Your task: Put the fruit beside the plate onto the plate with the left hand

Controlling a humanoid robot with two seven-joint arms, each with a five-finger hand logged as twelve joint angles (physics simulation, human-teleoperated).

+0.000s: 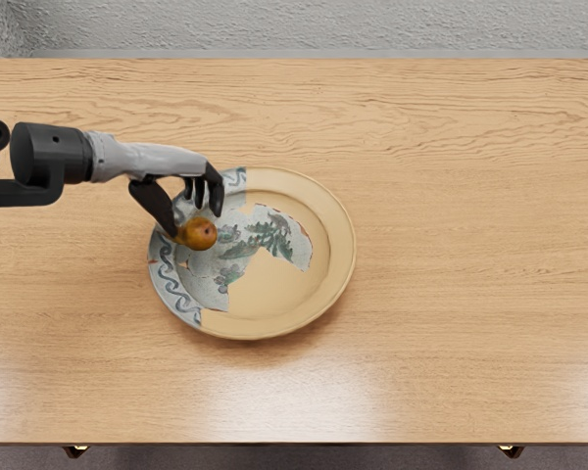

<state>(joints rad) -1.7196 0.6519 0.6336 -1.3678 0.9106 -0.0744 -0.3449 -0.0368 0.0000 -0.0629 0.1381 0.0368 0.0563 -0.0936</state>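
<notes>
- I read the left hand (181, 194), left of frame centre, as closed on the small orange-brown pear-shaped fruit (198, 233), thumb opposing fingers.
- Fruit location: over the left part of the round tan ceramic plate with blue-green pattern (338, 245); whether it rests there I cannot tell.
- Handling, as I judge it: light, firm, rounded, prone to rolling; grip across the widest part.
- The plate contains nothing else.

no legible text, apparently no labels

Rendered tabletop test scene, lab-like. Plain wooden table (451, 147) with a single patterned plate (341, 245). Grey speckled ground (294, 24) past the far edge
</notes>
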